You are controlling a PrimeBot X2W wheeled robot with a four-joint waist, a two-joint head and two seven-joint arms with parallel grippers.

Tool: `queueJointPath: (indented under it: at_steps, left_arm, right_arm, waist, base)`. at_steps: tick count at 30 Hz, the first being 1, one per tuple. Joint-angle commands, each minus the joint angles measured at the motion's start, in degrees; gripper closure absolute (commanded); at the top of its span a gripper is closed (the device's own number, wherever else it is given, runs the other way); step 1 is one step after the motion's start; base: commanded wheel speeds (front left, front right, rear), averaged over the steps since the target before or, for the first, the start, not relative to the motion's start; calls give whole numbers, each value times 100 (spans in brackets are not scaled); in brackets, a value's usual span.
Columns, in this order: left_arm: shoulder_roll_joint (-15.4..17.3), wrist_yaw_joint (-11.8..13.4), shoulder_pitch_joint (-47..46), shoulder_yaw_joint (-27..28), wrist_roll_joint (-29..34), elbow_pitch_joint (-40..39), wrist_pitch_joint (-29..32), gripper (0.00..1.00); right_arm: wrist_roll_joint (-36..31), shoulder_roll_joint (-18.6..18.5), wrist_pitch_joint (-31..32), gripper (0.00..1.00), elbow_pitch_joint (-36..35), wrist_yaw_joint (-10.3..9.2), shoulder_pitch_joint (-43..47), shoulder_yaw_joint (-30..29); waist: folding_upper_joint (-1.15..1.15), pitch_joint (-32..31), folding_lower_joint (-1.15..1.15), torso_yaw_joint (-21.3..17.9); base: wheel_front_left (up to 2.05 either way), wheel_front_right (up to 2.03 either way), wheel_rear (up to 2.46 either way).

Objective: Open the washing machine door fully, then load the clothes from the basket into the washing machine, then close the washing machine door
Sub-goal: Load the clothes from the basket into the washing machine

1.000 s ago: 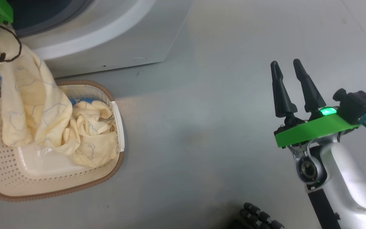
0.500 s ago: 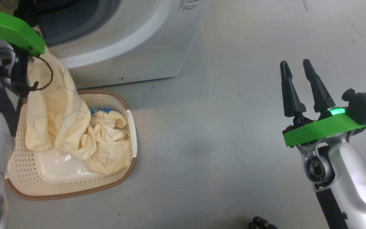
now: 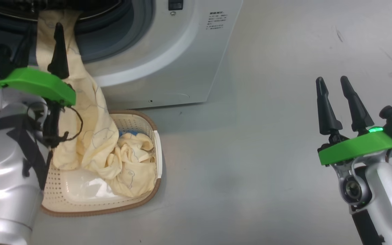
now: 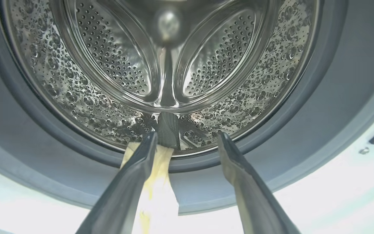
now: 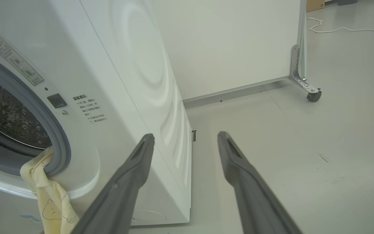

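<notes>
Hanging from the lower lip of the washing machine [image 3: 182, 51], one long pale yellow garment of the clothes [image 3: 92, 112] trails down the white front into the basket [image 3: 97, 211]. The basket sits on the grey floor [image 3: 250, 153] just in front of the machine. More yellow fabric lies crumpled at its right end, with a bit of blue showing behind.

My left gripper [image 3: 41, 47] is raised at the porthole, fingers pointing into it and spread wide apart, gripping nothing. From my left wrist, the left gripper [image 4: 187, 136] faces the steel drum [image 4: 109, 65], ringed by the grey gasket [image 4: 304, 130]. The yellow strip lies across the gasket under one finger; I cannot tell whether that finger touches it.

My right gripper [image 3: 332, 81] hovers over bare floor, well apart from the basket and machine, its fingers open and empty. From my right wrist, the right gripper [image 5: 185, 135] points past the machine's side towards a white wheeled partition [image 5: 239, 42]. The yellow garment [image 5: 49, 201] dangles from the drum opening at the lower left.
</notes>
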Motion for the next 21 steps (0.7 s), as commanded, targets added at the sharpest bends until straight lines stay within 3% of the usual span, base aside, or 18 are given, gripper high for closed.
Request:
queueJointPath:
  at_steps: [1, 10, 21]
  left_arm:
    - [200, 1, -22, 203, 82, -212, -39, 0]
    - [7, 1, 886, 642, 318, -710, -39, 0]
    - [-10, 1, 1961, 976, 548, -1486, -39, 0]
  right_arm:
    - [23, -126, -37, 0, -144, 2, 66, 37]
    - [53, -301, -37, 0, -91, 2, 389, -164]
    - [99, -472, -37, 0, -45, 2, 801, -320]
  waist:
    - [0, -118, 0, 88]
    - [0, -573, 0, 393]
    - [0, -1077, 0, 657]
  base:
    - [0, 0, 0]
    - [0, 0, 0]
    - [0, 0, 0]
